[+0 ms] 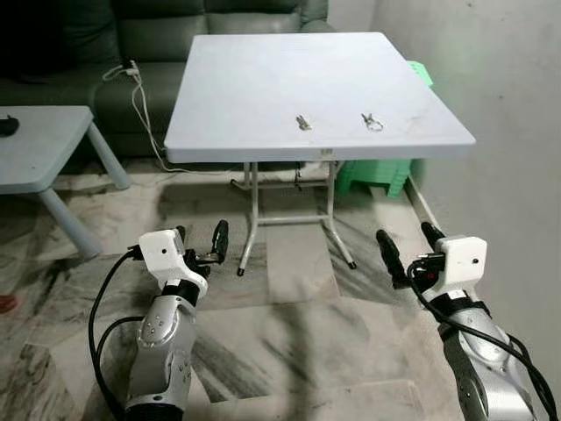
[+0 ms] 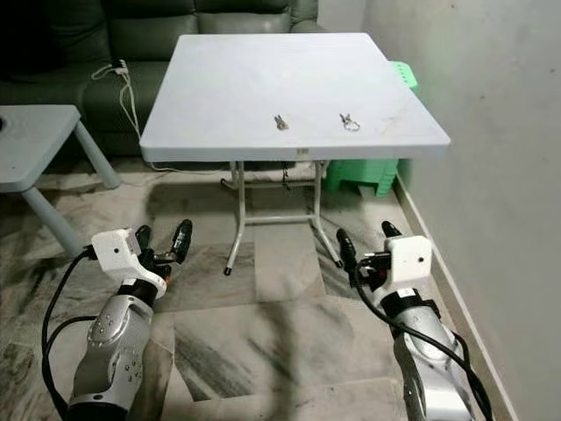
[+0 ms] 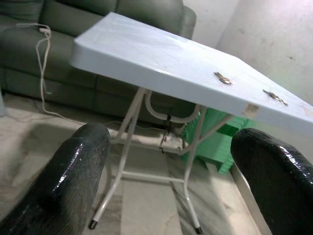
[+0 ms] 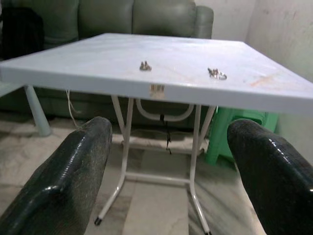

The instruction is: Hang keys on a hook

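A key ring with keys (image 1: 372,122) lies near the front edge of the pale folding table (image 1: 263,79). A second small metal piece (image 1: 303,123) lies a little to its left, too small to identify. My left gripper (image 1: 200,239) is held before the table, open and empty. My right gripper (image 1: 410,247) is at the same height on the right, also open and empty. Both are well short of the table and slightly above its top. The right wrist view looks between its fingers (image 4: 73,171) at the key ring (image 4: 216,74) and the small piece (image 4: 145,65).
A green plastic stool (image 1: 377,175) stands under the table's far right side. A dark green sofa (image 1: 131,44) lies behind, with a white cable (image 1: 140,105) hanging down. A low pale table (image 1: 44,140) stands left. A wall (image 1: 508,88) runs close on the right. The floor is marble.
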`<state>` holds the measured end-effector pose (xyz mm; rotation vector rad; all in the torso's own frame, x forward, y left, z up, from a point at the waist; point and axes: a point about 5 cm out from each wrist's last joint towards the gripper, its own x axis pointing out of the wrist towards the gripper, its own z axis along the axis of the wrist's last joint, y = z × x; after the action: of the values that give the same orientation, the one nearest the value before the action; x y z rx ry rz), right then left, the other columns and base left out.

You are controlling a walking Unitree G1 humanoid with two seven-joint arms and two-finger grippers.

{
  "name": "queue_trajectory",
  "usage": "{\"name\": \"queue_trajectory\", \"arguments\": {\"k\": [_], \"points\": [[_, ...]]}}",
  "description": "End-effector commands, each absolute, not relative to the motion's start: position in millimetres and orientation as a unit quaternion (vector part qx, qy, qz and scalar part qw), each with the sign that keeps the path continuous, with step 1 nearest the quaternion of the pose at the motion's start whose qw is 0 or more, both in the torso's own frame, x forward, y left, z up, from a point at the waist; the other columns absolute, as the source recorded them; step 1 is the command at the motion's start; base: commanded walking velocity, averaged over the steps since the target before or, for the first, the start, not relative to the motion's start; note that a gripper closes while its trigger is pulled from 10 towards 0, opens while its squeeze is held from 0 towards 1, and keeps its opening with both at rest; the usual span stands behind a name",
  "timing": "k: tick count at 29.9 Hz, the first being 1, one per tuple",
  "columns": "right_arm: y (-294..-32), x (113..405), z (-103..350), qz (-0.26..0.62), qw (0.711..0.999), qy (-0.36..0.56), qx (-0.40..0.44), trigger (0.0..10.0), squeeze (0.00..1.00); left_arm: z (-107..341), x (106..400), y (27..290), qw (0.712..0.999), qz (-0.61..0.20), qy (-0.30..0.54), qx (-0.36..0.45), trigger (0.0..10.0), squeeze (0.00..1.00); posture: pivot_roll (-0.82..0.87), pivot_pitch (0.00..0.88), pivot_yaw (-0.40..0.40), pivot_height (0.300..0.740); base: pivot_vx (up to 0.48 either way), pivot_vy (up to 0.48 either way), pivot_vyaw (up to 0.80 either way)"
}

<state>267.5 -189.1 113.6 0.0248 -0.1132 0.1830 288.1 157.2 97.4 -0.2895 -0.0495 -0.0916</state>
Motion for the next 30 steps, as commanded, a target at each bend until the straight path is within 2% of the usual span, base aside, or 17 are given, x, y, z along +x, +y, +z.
{"name": "queue_trajectory", "arguments": {"k": [1, 30], "points": [[-191.5, 269.3, 119.5, 0.082, 0.994, -0.064, 0.02, 10.0, 0.0, 101.5, 288.9, 157.2, 0.988, -0.048, -0.032, -0.143, 10.0, 0.0, -0.04, 0.057, -0.049, 0.74, 0.337, 0.0, 0.0], [-190.8, 267.1, 117.3, 0.081, 0.995, -0.058, 0.025, 10.0, 0.0, 102.5, 289.4, 159.8, 0.988, -0.045, -0.031, -0.143, 10.0, 0.0, -0.04, 0.07, -0.049, 0.74, 0.341, 0.0, 0.0]]}}
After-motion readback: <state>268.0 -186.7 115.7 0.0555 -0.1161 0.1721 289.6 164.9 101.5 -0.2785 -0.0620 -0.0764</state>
